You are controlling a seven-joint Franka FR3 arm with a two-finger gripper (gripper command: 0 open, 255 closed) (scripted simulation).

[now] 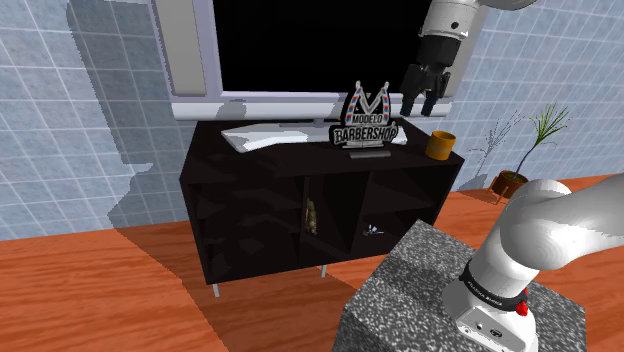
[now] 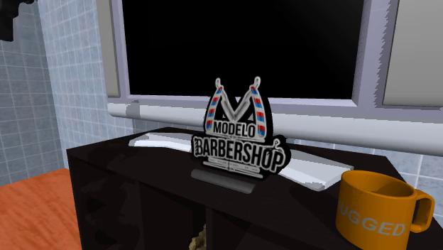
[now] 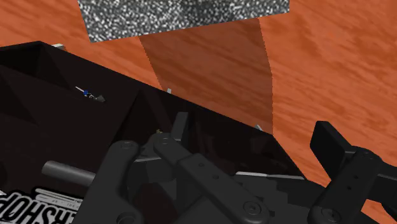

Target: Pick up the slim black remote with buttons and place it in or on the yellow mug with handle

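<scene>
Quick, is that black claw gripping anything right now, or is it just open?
Gripper: open, jaws apart, holding nothing.

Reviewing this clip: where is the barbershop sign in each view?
Shoulder view: barbershop sign on the black cabinet top, left of the orange mug.
Second exterior view: barbershop sign mid-picture, mug at its right.
Wrist view: barbershop sign lettering beside the gripper, on the cabinet.
Shared landmark: the black cabinet.
</scene>
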